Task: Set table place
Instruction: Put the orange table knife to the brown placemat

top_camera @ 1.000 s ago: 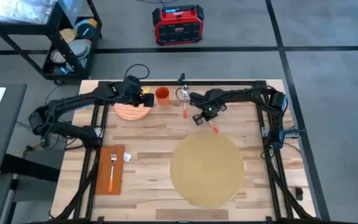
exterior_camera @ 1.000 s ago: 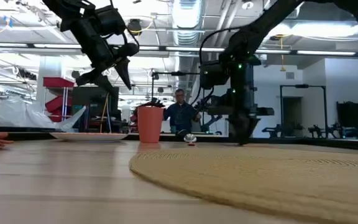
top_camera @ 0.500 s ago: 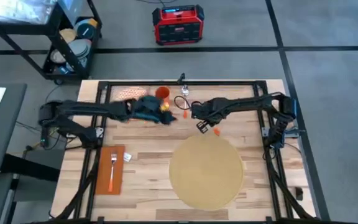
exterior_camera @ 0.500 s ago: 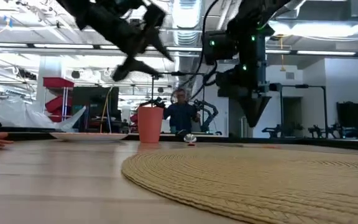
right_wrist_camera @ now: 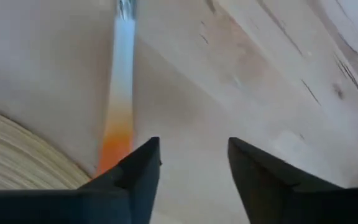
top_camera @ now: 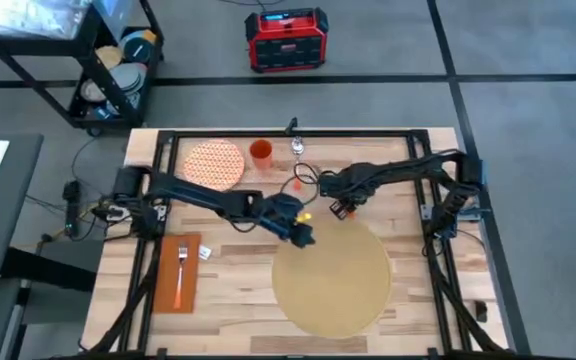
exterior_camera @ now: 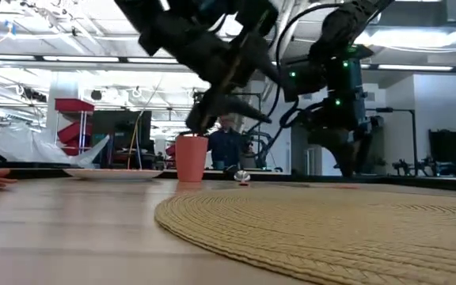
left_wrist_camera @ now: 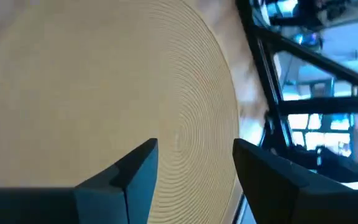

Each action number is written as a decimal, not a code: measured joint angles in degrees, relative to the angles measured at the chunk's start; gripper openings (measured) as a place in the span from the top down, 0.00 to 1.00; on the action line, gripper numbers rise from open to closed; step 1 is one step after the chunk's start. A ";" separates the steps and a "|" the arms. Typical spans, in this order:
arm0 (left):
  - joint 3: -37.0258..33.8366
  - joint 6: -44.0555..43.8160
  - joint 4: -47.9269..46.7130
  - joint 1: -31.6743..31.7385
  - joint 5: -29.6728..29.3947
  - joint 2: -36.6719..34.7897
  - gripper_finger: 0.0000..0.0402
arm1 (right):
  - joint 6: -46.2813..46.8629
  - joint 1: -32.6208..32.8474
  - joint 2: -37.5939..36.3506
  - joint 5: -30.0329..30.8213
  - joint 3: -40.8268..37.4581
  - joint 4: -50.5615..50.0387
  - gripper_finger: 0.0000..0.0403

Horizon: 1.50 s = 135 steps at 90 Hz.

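The round tan placemat (top_camera: 330,272) lies flat on the wooden table (top_camera: 228,220), right of centre. My left gripper (top_camera: 303,237) hovers open above the mat's far left edge; its wrist view looks past the open fingers (left_wrist_camera: 194,146) onto the woven mat (left_wrist_camera: 104,81). My right gripper (top_camera: 336,210) stands open just beyond the mat's far edge. An orange-handled utensil (right_wrist_camera: 120,118) lies on the table beside its fingers (right_wrist_camera: 194,143), handle end at the mat's rim (right_wrist_camera: 17,155). Neither gripper holds anything.
An orange-and-white plate (top_camera: 214,163) and an orange cup (top_camera: 261,152) stand along the far edge. An orange napkin with a fork (top_camera: 179,272) lies near left. Another orange utensil (top_camera: 295,183) lies behind the mat. A person (exterior_camera: 229,146) is in the room beyond.
My left gripper has swept from above the plate at the far left toward the table's right and near edge, ending over the placemat's far left edge. My right gripper has shifted a little toward the near right. The plate and the placemat have stayed where they were.
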 joint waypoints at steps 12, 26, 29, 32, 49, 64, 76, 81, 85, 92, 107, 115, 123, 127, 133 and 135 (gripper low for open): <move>4.58 4.56 -10.90 -0.44 -0.08 4.21 0.56 | 0.01 -1.29 -0.81 -0.10 -0.10 2.74 0.49; 8.88 11.45 -15.63 -0.80 -0.19 8.52 0.63 | -0.28 -3.81 -0.84 -0.09 -0.10 3.80 0.50; 9.72 12.83 -15.85 -0.94 -0.24 9.22 0.65 | -0.88 -4.29 -0.84 -0.14 -0.10 4.07 0.50; 10.56 14.05 -16.24 -1.14 -0.32 9.98 0.67 | -1.19 -4.78 -0.84 -0.25 -0.10 4.30 0.50; 15.25 22.54 -24.77 -2.27 -2.35 15.22 0.82 | -1.35 -6.46 -0.84 -3.37 -0.08 6.51 0.51; 16.15 25.01 -28.83 -1.86 -3.31 17.21 0.96 | -1.35 -6.73 -0.84 -3.65 -0.04 9.41 0.51; 16.05 25.03 -28.84 -0.76 -3.42 17.30 0.99 | -1.39 -6.73 -0.84 -5.63 -0.03 11.08 0.51; 16.01 25.02 -28.81 -0.06 -3.59 17.33 0.99 | -1.52 -6.71 -0.76 -6.21 -0.03 12.50 0.51; 16.00 24.84 -28.86 0.61 -3.99 17.36 0.99 | -1.53 -6.71 -0.54 -6.38 -0.01 13.37 0.51; 15.98 24.56 -29.18 1.41 -4.57 17.42 1.00 | -1.54 -6.71 -0.16 -6.40 -0.01 13.90 0.51; 15.90 24.11 -29.33 1.92 -5.16 17.48 1.00 | -1.50 -6.71 -0.12 -6.45 -0.83 15.32 0.51; 15.89 23.99 -29.38 1.94 -4.97 17.49 1.00 | -1.50 -6.71 -0.12 -8.47 -2.68 16.99 0.51; 15.85 23.98 -29.39 1.94 -4.98 17.49 1.00 | -1.34 -6.71 -0.12 -9.96 -5.17 19.39 0.51; 15.84 24.02 -29.39 1.94 -4.98 17.49 1.00 | -1.34 -6.67 -0.33 -9.90 -6.21 20.76 0.51; 15.83 24.17 -29.43 1.94 -5.00 17.49 1.00 | -0.97 -6.75 -0.49 -9.90 -7.41 21.26 0.51; 15.83 24.22 -29.42 1.92 -5.06 17.49 1.00 | -0.67 -6.88 -0.51 -9.92 -7.64 21.14 0.52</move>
